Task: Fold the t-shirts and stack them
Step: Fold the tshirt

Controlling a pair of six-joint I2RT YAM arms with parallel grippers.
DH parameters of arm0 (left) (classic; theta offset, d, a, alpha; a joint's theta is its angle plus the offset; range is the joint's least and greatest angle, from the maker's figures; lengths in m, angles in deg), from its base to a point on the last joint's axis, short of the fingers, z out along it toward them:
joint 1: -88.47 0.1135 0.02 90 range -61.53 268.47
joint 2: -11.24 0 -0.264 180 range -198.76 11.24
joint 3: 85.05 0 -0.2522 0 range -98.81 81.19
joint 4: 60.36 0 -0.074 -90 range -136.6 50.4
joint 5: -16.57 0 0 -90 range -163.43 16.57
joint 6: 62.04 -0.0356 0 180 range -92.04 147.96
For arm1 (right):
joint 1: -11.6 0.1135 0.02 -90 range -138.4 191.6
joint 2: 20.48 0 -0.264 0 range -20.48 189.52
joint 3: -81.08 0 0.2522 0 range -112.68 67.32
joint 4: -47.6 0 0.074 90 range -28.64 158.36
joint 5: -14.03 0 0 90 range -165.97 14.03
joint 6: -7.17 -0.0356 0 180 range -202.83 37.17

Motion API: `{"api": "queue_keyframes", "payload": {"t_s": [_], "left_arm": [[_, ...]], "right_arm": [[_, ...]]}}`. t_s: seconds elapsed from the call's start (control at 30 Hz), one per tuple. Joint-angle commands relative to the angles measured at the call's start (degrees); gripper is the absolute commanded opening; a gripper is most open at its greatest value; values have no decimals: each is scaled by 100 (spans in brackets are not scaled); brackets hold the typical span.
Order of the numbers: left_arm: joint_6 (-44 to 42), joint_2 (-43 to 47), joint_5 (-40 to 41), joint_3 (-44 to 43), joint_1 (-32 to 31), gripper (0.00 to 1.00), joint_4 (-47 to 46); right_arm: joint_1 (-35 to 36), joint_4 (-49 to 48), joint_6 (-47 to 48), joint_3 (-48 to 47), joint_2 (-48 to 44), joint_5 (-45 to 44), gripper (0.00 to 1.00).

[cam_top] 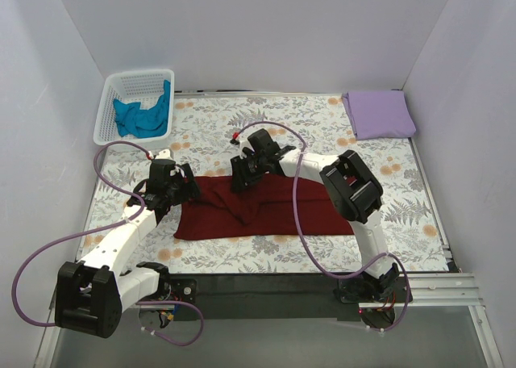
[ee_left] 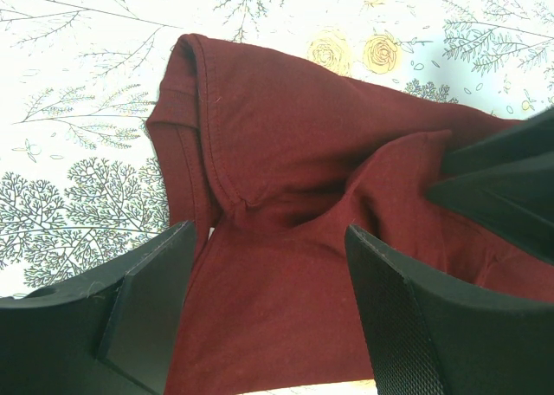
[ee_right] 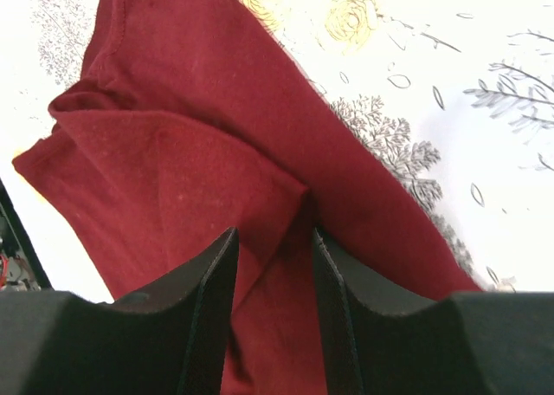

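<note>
A dark maroon t-shirt [cam_top: 274, 211] lies folded into a long band across the middle of the floral cloth. My left gripper [cam_top: 187, 192] hovers over its left end, jaws wide open, with the sleeve and hem [ee_left: 286, 135] below and between them [ee_left: 268, 239]. Low over the band's upper edge near the middle, my right gripper [cam_top: 242, 178] has its jaws [ee_right: 273, 239] open. A folded flap of the maroon fabric [ee_right: 173, 178] lies under them and nothing is pinched. The lavender t-shirt [cam_top: 379, 114] lies folded at the back right. The teal t-shirt [cam_top: 143, 116] is crumpled in the basket.
A white lattice basket [cam_top: 137, 75] stands at the back left corner. The floral-print cloth [cam_top: 322, 134] covers the table. White walls close in the left, back and right sides. Purple cables loop from both arms.
</note>
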Motion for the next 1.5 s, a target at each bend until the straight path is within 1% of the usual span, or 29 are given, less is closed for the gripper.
{"api": "queue_keyframes", "payload": {"t_s": [0.0, 0.17, 0.27, 0.3, 0.37, 0.4, 0.63, 0.87, 0.97, 1.1, 1.2, 1.23, 1.3, 1.43, 1.47], "left_arm": [[-30, 30, 63, -99, -16, 68, -63], [-39, 12, 36, -116, -25, 68, -63], [-47, 4, 36, -116, -25, 68, -63], [-39, 4, 36, -107, -25, 68, -63], [-30, 4, 45, -116, -25, 68, -63], [-39, 4, 45, -116, -25, 68, -63], [-12, 21, 133, -107, -16, 68, -63], [75, 4, 387, -116, -25, 68, 7], [102, 12, 432, -116, -25, 68, 25], [128, -5, 484, -116, -16, 68, 42], [137, -5, 528, -116, -16, 67, 69], [137, -5, 537, -116, -16, 67, 60], [137, 4, 537, -116, -25, 67, 60], [137, -5, 528, -116, -16, 67, 60], [137, -5, 502, -116, -16, 67, 60]], "right_arm": [[-11, -334, -126, -347, 155, 314, 46], [-3, -458, -223, -373, 253, 691, 42], [-11, -458, -240, -382, 244, 858, 33], [-3, -606, -240, -382, 235, 902, 24], [-2, -616, -249, -373, 200, 1051, 12], [-2, -607, -258, -347, 174, 1113, 2], [164, -616, -197, 189, -414, 1439, 1], [647, -598, -100, 918, -1012, 1650, 1], [841, -598, -91, 1024, -1031, 1738, 1], [1052, -589, -135, 902, -864, 1825, 2], [1219, -519, -144, 726, -723, 1966, 5], [1280, -519, -126, 691, -705, 2018, 9], [1325, -56, 48, 612, -670, 2037, 13], [1369, 859, 540, 567, -784, 1826, 14], [1369, 1017, 620, 585, -863, 1695, 16]]}}
